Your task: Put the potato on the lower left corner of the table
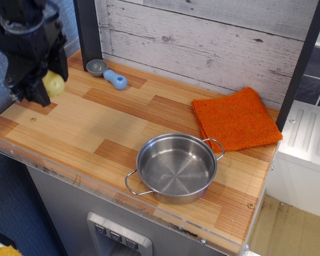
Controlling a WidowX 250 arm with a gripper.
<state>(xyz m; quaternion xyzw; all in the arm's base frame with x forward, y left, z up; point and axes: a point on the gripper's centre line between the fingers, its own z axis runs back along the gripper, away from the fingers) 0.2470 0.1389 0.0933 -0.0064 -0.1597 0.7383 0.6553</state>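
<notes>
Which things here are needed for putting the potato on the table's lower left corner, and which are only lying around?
Needed: potato, held in the hand; table.

Lying around: pot, orange cloth, blue-handled scoop.
</notes>
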